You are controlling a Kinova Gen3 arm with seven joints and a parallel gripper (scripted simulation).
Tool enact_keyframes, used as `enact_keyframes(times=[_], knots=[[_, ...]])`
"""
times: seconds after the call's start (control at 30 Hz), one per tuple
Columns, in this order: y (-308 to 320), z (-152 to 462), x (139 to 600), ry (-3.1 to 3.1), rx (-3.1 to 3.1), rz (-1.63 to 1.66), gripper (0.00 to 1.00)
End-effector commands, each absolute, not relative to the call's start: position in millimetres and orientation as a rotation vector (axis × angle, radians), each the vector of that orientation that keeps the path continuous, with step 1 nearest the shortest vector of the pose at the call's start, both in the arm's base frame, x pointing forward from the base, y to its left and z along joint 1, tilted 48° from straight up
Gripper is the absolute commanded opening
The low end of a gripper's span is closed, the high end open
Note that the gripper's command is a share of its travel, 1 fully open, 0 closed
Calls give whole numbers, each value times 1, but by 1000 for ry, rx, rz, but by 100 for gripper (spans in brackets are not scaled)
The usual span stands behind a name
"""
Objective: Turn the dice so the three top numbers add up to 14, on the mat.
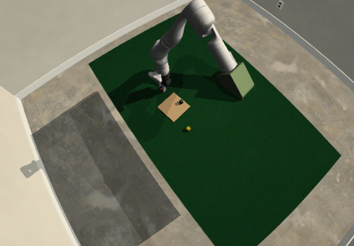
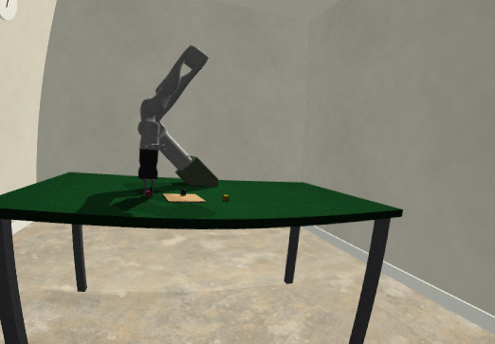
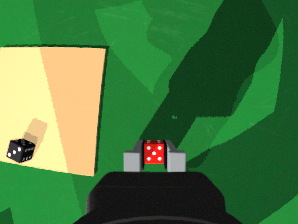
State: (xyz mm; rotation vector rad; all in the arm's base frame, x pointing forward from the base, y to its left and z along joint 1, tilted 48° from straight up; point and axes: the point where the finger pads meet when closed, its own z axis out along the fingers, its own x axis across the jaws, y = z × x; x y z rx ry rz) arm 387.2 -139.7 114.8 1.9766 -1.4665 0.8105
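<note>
1. Seen from above, the gripper (image 1: 163,89) sits just off the tan mat (image 1: 169,110), clamped on the red die (image 1: 161,89); the black die (image 1: 180,101) lies on the mat, the yellow die (image 1: 188,128) beyond it.
2. From the side, the red die (image 2: 148,193) rests on the green table (image 2: 284,205) beside the mat (image 2: 190,198).
3. At the wrist, grey fingers pinch the red die (image 3: 154,152) clear of the mat (image 3: 73,110).

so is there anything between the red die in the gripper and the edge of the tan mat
No. In the wrist view only bare green table shows between the red die, clamped in the gripper, and the mat. The black die sits farther in on the mat.
</note>
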Motion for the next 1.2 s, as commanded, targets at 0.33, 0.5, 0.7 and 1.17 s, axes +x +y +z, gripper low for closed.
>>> enact_keyframes(times=[0.33,0.5,0.7,1.17], knots=[[-135,119,387,-1466,1978,812,40],[-128,126,385,-1466,1978,812,40],[-106,146,381,-1466,1978,812,40],[-68,181,373,-1466,1978,812,40]])
